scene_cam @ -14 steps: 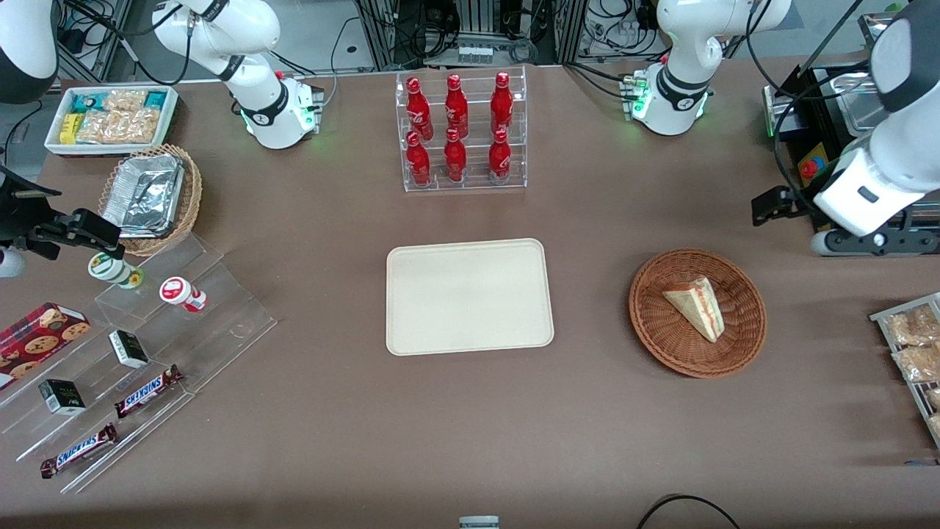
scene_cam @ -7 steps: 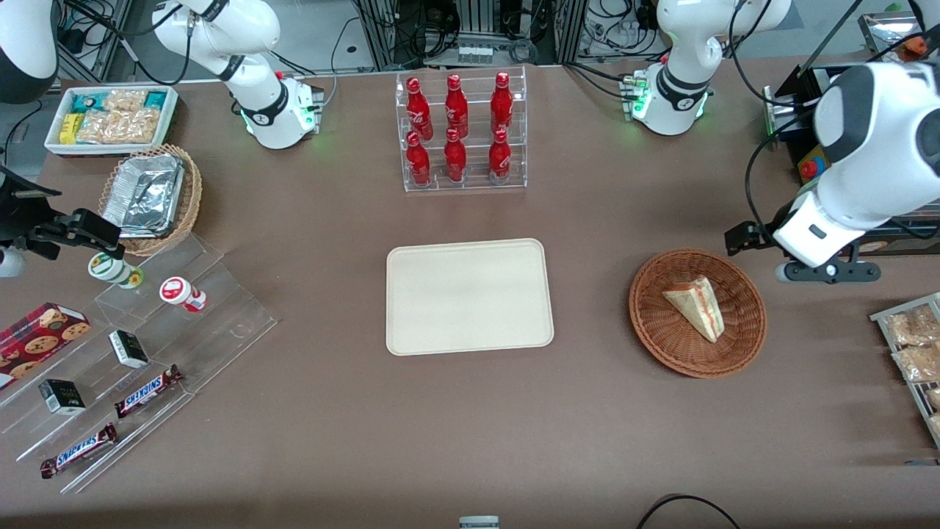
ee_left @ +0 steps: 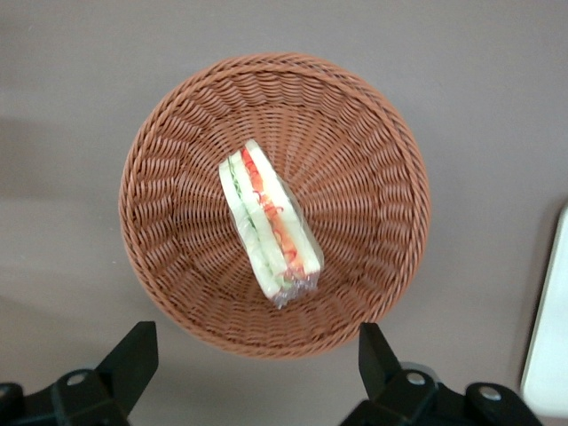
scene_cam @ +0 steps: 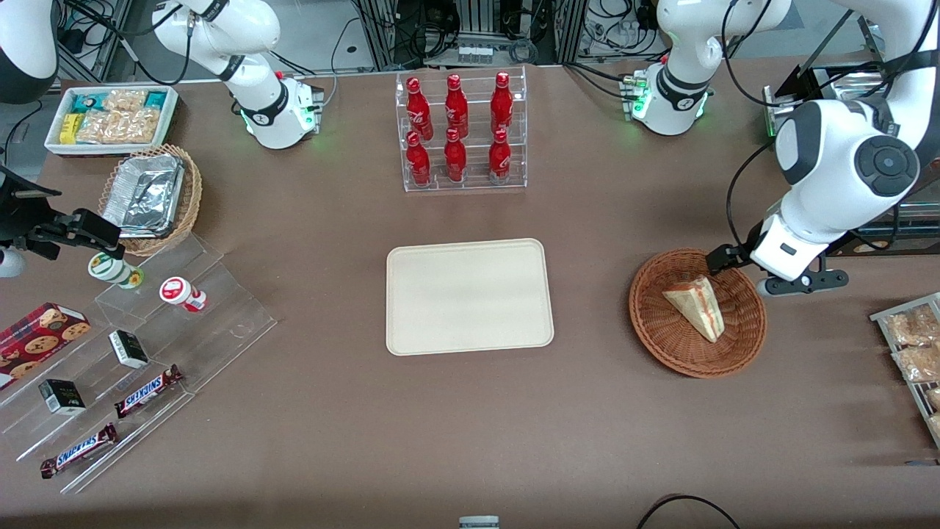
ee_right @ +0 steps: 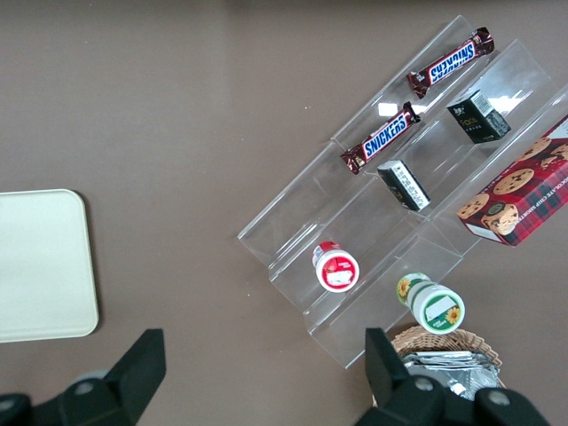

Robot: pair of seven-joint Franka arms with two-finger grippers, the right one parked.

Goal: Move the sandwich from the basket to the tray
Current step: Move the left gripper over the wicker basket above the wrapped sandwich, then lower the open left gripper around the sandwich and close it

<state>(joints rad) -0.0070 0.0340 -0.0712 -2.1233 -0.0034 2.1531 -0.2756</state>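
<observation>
Hand: hand is hanging above the basket, its two dark fingers spread wide and gripping nothing (the wrist camera is looking straight down between them).
Arm: in the front view the hand is sitting over the basket rim farthest from the camera, the white forearm rising toward the working arm's end of the worktop.
Sandwich: one wedge, sandwich, is lying inside the basket, red and green filling showing along its edge.
Tray: one cream tray is resting on the worktop well apart from the basket, toward the parked arm.
Writing: two bars are reading "SNICKERS" on a clear stepped stand.
Bottles: six red bottles are standing in a clear rack, three per row.
</observation>
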